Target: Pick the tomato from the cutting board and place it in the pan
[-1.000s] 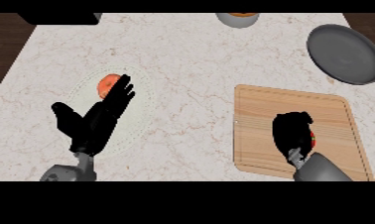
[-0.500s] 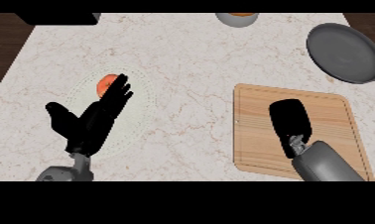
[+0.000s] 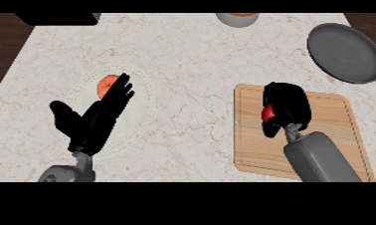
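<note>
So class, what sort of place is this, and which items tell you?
Likely a kitchen counter: a marble-look worktop, a wooden cutting board with a tomato in the right hand, and a dark pan.

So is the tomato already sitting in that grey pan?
No, the tomato is over the cutting board, with the right hand curled round it, and the pan lies apart at the upper right.

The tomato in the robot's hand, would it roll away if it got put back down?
Probably. The tomato looks round and smooth, so it could roll on the flat cutting board. The right hand curls round it, which likely keeps it put.
</note>
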`<state>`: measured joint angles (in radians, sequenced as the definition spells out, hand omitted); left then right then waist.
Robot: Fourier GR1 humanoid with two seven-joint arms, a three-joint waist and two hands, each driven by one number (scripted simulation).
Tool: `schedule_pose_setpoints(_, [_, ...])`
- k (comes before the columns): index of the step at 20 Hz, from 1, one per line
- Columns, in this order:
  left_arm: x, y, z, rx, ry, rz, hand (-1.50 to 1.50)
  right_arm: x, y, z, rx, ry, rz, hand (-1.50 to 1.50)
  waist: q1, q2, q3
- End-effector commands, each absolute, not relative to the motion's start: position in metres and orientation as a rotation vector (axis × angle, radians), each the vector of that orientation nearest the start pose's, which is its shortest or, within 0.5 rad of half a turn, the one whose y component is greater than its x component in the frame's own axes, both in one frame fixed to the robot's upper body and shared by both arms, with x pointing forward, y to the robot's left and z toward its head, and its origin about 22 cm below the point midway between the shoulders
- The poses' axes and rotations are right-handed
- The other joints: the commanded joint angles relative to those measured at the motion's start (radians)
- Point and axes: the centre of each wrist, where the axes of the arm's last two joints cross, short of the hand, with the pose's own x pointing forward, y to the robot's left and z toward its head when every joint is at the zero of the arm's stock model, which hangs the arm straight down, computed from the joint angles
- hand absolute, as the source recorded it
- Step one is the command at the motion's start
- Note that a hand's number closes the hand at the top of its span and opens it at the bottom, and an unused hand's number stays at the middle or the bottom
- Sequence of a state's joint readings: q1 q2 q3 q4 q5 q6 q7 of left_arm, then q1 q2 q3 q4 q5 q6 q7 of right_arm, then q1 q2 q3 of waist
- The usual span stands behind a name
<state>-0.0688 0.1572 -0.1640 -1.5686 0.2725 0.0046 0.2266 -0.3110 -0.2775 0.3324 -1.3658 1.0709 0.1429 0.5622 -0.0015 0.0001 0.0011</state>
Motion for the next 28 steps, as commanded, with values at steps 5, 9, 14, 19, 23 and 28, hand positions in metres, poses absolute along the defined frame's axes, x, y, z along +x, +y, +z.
schedule_pose_setpoints(5, [0.255,0.216,0.013,-0.209,-1.366,-0.073,0.00,0.306,-0.209,0.091,-1.282,-1.324,0.745,1.50,-0.008,-0.004,-0.001])
schedule_pose_setpoints(9, [0.258,0.234,0.026,-0.225,-1.359,-0.074,0.00,0.299,-0.219,0.103,-1.157,-1.453,0.491,1.50,-0.005,-0.003,0.000])
schedule_pose_setpoints(14, [0.251,0.212,0.020,-0.235,-1.357,-0.077,0.00,0.304,-0.252,0.093,-1.054,-1.485,0.330,1.50,0.001,0.000,0.000])
schedule_pose_setpoints(19, [0.245,0.214,0.015,-0.250,-1.350,-0.090,0.00,0.326,-0.302,0.056,-1.057,-1.460,0.296,1.50,0.011,0.003,0.000])
schedule_pose_setpoints(23, [0.246,0.223,0.008,-0.234,-1.357,-0.097,0.00,0.343,-0.338,0.052,-1.196,-1.419,0.359,1.50,0.016,0.004,0.000])
schedule_pose_setpoints(28, [0.260,0.221,0.015,-0.231,-1.360,-0.092,0.00,0.369,-0.367,0.042,-1.281,-1.437,0.301,1.50,0.029,0.011,0.001])
